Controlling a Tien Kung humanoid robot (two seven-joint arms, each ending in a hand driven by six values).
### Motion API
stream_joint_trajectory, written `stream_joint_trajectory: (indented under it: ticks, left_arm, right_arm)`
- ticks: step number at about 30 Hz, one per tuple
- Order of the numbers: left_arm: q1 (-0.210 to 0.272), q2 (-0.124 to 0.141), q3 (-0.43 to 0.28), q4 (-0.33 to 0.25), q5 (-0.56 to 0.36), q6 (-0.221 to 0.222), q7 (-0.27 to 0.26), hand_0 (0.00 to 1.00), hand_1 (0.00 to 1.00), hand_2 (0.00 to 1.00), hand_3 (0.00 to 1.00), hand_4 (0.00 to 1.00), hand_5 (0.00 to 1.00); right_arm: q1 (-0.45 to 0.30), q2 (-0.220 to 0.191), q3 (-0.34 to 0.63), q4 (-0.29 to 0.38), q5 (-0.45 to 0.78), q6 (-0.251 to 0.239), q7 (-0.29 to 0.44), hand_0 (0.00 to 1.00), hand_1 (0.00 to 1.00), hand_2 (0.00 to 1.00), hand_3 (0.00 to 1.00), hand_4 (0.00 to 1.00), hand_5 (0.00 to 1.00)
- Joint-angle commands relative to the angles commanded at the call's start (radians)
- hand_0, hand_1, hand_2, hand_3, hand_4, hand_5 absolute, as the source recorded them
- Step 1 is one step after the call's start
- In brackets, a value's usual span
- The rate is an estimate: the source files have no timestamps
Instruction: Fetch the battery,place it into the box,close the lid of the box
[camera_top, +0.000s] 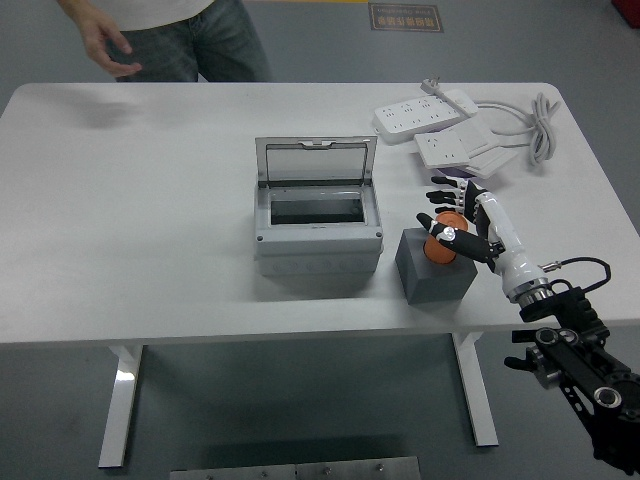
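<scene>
Early stage, nothing done yet, I reckon. My right hand (458, 214) is around the battery (443, 243), fingers spread, not clearly clamped. Battery sits in its grey holder (433, 270), right of the box (317, 225). Lid (316, 160) up. Left: grasp, drop in, close.

The orange battery (443, 246) is partly covered by the right hand (462, 215), and its lower part sits down inside the grey block (432, 268), so you only get part of the orange. Can't tell if the fingers actually touch it. The box (317, 222) inside is dark past the opening, contents unreadable. Behind the box, the person (165, 35) is cut off by the top edge, and their hand (108, 47) is motion-blurred. The sign (404, 17) on the floor beyond is too small to read.
</scene>
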Motion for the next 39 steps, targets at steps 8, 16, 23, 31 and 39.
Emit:
stream_joint_trajectory:
  ticks: [8,16,23,31,39]
  left_arm:
    - [-0.002,0.002,-0.008,0.000,0.013,-0.004,0.005,0.625,0.697,0.584,0.581,0.587,0.002]
    - [-0.006,0.000,-0.008,0.000,0.014,-0.006,0.006,0.618,0.697,0.584,0.581,0.586,0.002]
    - [-0.013,0.001,-0.006,0.000,0.011,-0.005,0.002,0.618,0.697,0.584,0.581,0.587,0.002]
    - [-0.014,0.002,-0.008,0.001,0.011,-0.007,0.001,0.616,0.698,0.583,0.581,0.586,0.002]
    - [-0.016,0.004,-0.010,0.001,0.014,-0.008,0.001,0.615,0.697,0.584,0.582,0.588,0.002]
  right_arm:
    - [0.010,-0.014,-0.037,-0.008,0.001,-0.001,-0.005,0.528,0.632,0.610,0.701,0.748,0.083]
    - [0.018,-0.022,-0.052,-0.018,0.001,-0.010,-0.004,0.541,0.629,0.612,0.687,0.701,0.012]
    - [0.021,-0.020,-0.050,-0.021,-0.001,-0.016,-0.004,0.542,0.631,0.615,0.677,0.697,0.008]
    - [0.024,-0.019,-0.051,-0.024,-0.001,-0.020,-0.005,0.550,0.629,0.604,0.660,0.663,0.018]
    - [0.024,-0.018,-0.056,-0.027,0.012,-0.020,-0.006,0.517,0.611,0.585,0.624,0.613,0.035]
